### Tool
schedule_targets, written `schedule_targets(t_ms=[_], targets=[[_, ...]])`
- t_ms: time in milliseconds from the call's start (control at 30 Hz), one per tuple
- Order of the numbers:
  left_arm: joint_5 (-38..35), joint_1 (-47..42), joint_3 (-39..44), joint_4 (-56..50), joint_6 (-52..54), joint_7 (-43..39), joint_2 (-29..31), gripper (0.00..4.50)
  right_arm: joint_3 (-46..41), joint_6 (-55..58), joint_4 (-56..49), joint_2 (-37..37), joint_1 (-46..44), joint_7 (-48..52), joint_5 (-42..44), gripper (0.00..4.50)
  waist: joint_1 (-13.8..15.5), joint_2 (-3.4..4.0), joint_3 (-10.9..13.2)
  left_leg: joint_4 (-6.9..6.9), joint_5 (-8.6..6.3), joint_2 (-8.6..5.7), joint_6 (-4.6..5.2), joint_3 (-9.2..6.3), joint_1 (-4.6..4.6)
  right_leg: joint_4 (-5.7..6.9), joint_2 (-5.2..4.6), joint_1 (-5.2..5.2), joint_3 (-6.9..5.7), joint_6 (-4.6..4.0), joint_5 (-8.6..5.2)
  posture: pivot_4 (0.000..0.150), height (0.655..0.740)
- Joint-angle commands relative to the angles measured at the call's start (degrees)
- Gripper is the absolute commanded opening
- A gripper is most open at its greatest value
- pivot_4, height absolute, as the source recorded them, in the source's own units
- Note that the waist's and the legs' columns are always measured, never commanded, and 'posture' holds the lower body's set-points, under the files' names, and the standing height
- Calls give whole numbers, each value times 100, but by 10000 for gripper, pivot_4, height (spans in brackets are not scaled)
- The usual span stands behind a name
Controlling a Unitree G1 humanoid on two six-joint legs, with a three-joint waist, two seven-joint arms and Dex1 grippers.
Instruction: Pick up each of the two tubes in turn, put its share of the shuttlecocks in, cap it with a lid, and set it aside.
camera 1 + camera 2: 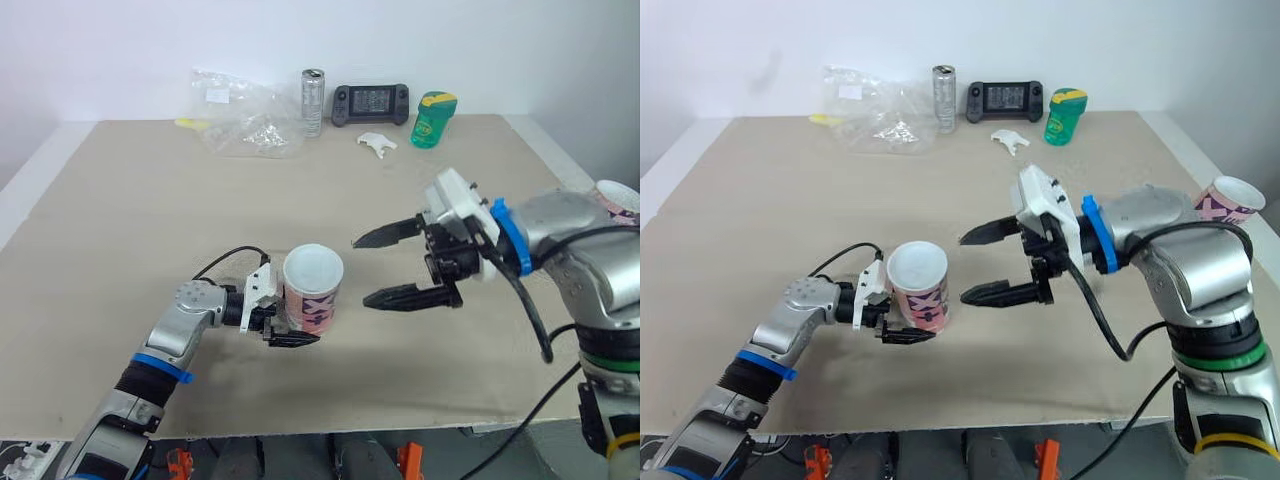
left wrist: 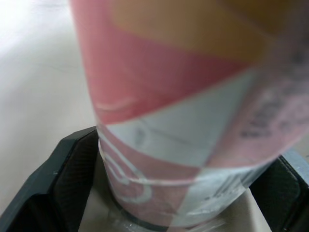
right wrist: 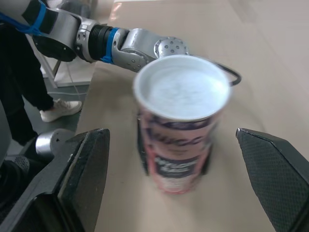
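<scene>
At front of table (image 1: 120, 200), pinching tube (image 1: 312, 300) low with left gripper (image 1: 285, 328), probably steadying it upright under its lid (image 1: 313, 267); holding right gripper (image 1: 362, 270) spread wide beside it, ready to help.

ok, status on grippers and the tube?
Left gripper shut on tube, upright, white lid on. Right gripper open, beside the tube, apart from it. Nothing between them. Second tube off to the far right.
</scene>
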Motion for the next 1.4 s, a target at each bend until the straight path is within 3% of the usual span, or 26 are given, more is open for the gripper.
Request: schedule_targets(t_ms=[33,200,367,767,967,1400], targets=[[50,296,279,-32,-52,-38,457,44821,-147,-163,-286,-201,469,-349,-134,45000,-13,-3,1,-2,0,3,0,1,1,-4,1,0,0,-2,1,1500,7236],[-267,638,724,-386,67,30,794,44821,77,-782,-392,92,1208,-869,-464,45000,-18,-4,3,-8,0,6,0,7,3,-13,2,0,3,-4,3,1500,7236],[-1104,1403,1632,-1459,365,213,1037,44821,688,-1428,-45,708,1772,-1428,-1061,45000,-27,-23,13,-9,-3,12,-4,6,-23,-39,2,-11,-2,3,10,1500,7236],[-3227,3095,3351,-4486,1902,1050,1716,44821,1016,-1639,741,1377,1378,-1491,-1145,45000,46,-39,27,8,-11,18,-18,-3,-64,-60,-5,-23,-18,6,14,1500,7236],[-3453,3468,3588,-4911,2070,1298,1788,44821,1116,-1718,966,1460,1167,-1114,-1008,45000,44,-38,28,11,-11,20,-18,1,-58,-60,-2,-22,-17,3,18,1500,7236],[-3445,3391,3402,-5008,2105,1511,1754,44821,1474,-2282,1886,2149,733,-1001,-1399,45000,43,-38,28,12,-11,19,-18,-1,-59,-59,0,-20,-19,1,20,1500,7236]])
